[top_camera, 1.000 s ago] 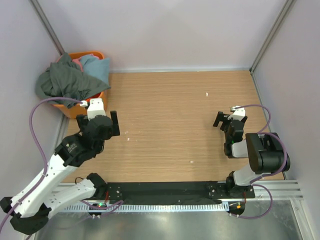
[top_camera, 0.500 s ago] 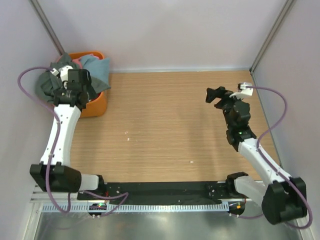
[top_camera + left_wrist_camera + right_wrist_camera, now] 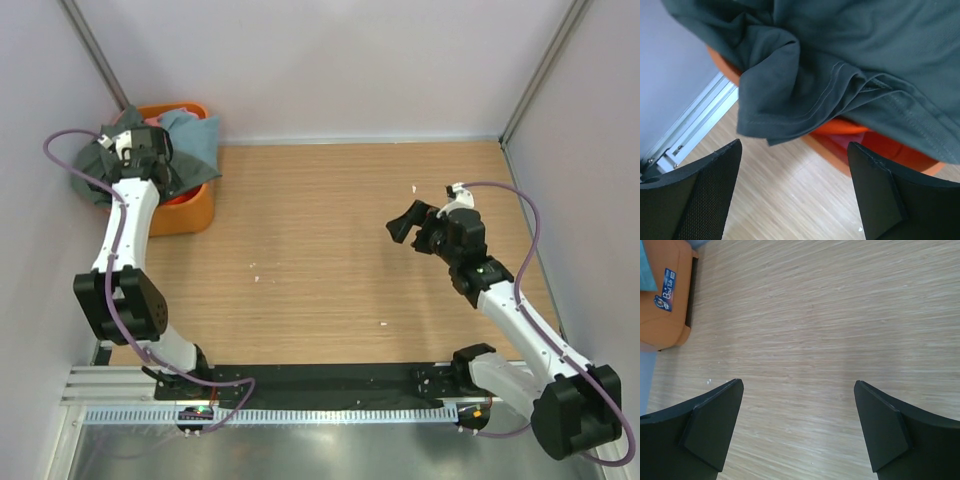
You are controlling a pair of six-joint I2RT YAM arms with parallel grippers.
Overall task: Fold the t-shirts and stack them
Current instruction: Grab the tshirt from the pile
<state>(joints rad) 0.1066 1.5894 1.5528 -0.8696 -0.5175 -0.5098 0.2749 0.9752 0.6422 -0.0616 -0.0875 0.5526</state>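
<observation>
Wooden table [image 3: 330,230] between pale walls [image 3: 330,60], t-shirts [image 3: 195,140] heaped in corner basket [image 3: 190,215]

Orange basket [image 3: 185,214] at far-left corner of wooden table [image 3: 330,220]. Blue sticker [image 3: 667,283] on its side. White specks [image 3: 414,187] scattered on the wood.

Left gripper [image 3: 793,150] hangs at the near rim of the basket [image 3: 185,215], t-shirt [image 3: 840,50] spilling over it just ahead; right gripper [image 3: 403,228] is way off right, over the table [image 3: 320,200].

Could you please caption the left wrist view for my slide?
Open left gripper facing the dark grey t-shirt draped over the orange basket.
</observation>
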